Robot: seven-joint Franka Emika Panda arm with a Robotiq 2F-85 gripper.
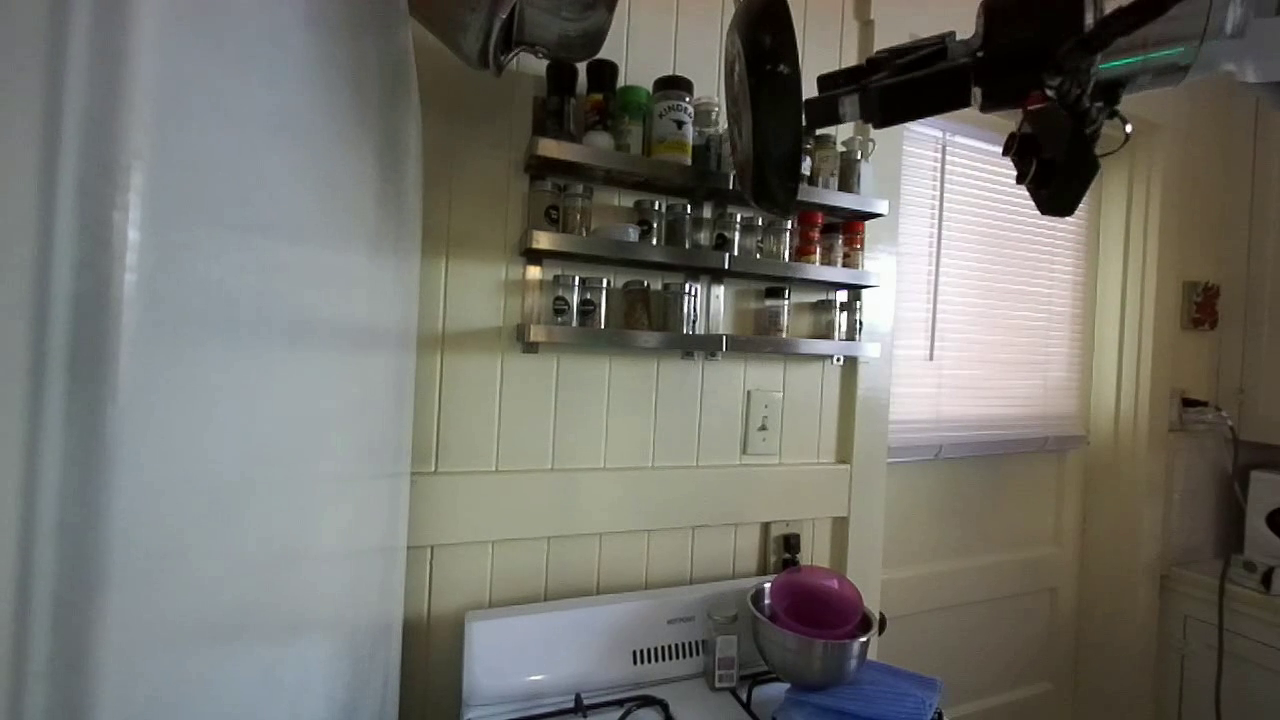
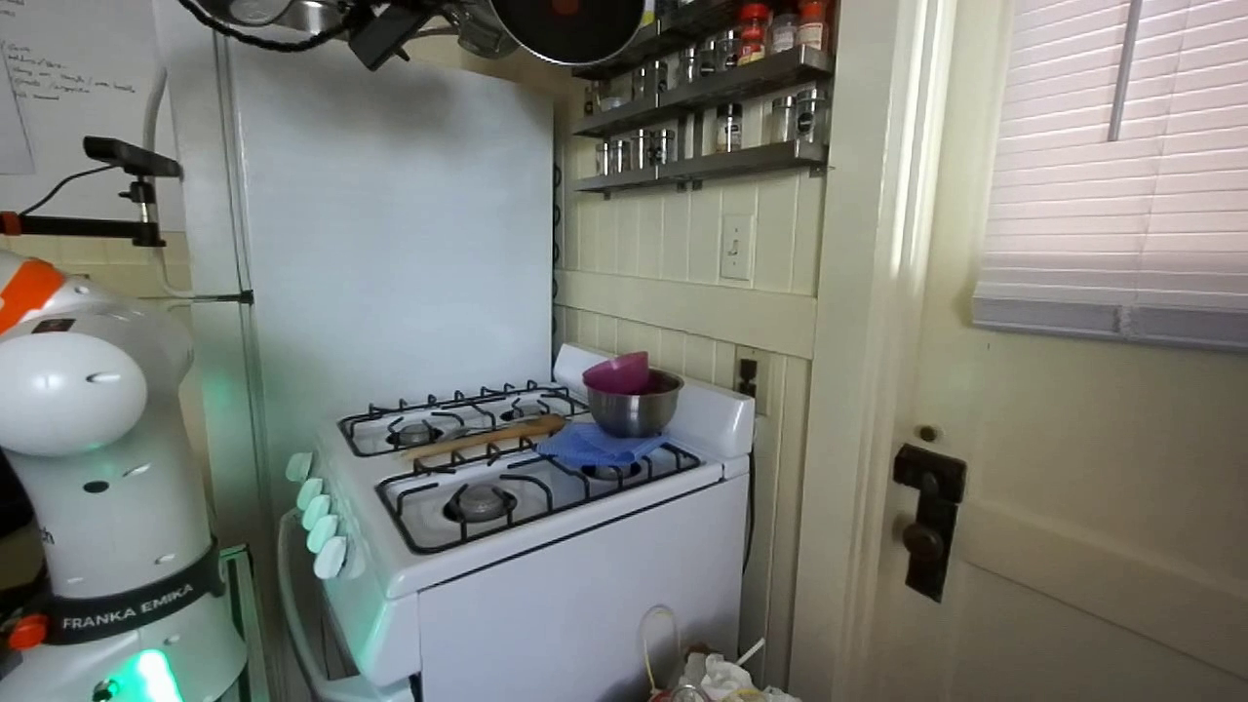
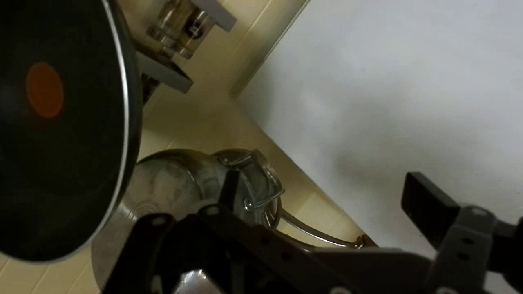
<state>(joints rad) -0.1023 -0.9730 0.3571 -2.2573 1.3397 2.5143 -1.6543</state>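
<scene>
Looming closest to us in an exterior view, there's the refrigerator, a pale flank! Past it, we spot the spice shelves, and up high in front of them, the dark frying pan, with a metal pot farther back in the wrist view. Here's our gripper beside the pan: fingers wide apart, nothing gripped. Tight quarters, so we reckon small, steady wrist moves serve best, letting neither fingertip clip pan or pot. And that pan looks smart: smooth black inside, thin silvery rim, an orange spot!
</scene>
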